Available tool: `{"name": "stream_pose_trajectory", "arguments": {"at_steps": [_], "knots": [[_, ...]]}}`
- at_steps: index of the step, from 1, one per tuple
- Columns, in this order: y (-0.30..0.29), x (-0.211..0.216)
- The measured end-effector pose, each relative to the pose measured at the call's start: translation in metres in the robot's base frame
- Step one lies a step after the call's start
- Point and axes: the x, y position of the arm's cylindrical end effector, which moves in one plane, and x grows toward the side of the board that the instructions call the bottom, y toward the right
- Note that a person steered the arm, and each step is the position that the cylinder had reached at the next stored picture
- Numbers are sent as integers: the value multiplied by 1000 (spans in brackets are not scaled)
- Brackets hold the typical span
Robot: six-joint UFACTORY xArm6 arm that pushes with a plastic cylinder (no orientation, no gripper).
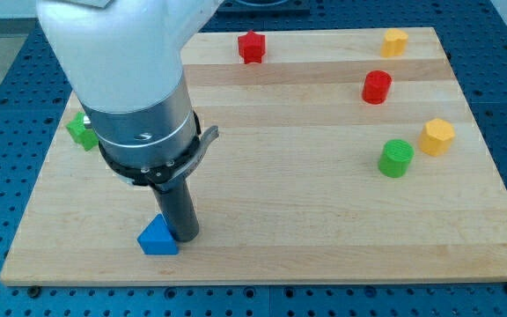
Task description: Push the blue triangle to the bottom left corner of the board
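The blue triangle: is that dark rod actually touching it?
Touching, as far as the camera view shows: my tip sits against the blue triangle on its right side, with no gap visible between them.

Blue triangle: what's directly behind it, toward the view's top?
My tip stands right behind the blue triangle, apparently touching its upper right side. The arm body covers the board further behind.

Blue triangle [157,238], pale wooden board [306,220]
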Motion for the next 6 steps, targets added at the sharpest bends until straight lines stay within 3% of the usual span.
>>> {"name": "stream_pose_trajectory", "arguments": {"at_steps": [3,6], "knots": [[-1,20],[-51,17]]}}
